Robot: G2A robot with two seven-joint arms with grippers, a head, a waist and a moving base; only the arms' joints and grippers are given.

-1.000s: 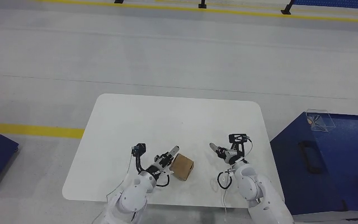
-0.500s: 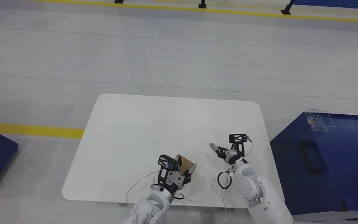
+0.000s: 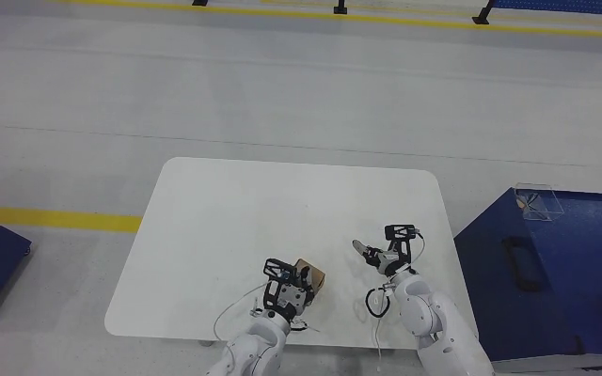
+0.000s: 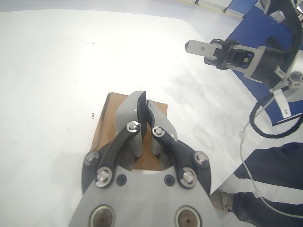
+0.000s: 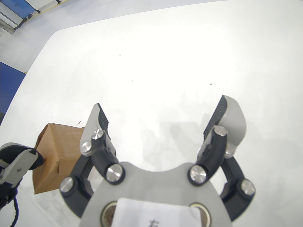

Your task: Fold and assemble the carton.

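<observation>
Hovering low with its fingers clenched together and nothing visible between them, the left gripper (image 4: 144,100) sits directly over the brown carton (image 4: 109,112), its fingertips at or just above the top panel; actual contact cannot be confirmed. The carton stands on the white table (image 3: 282,197), right under those fingers and near the table's front edge. The right gripper (image 5: 161,103) waits with its fingers spread wide and holding nothing, the carton off to one side of them and clear of both tips.

The carton looks already formed into a box, so the step in hand appears to be pressing or tucking the last flap shut. The next move probably calls for a steady downward push from the left fingers, with the right fingers brought against the carton's side to brace it, since a light box could slide or tip. Its visible faces are closed, so any contents cannot be seen.
</observation>
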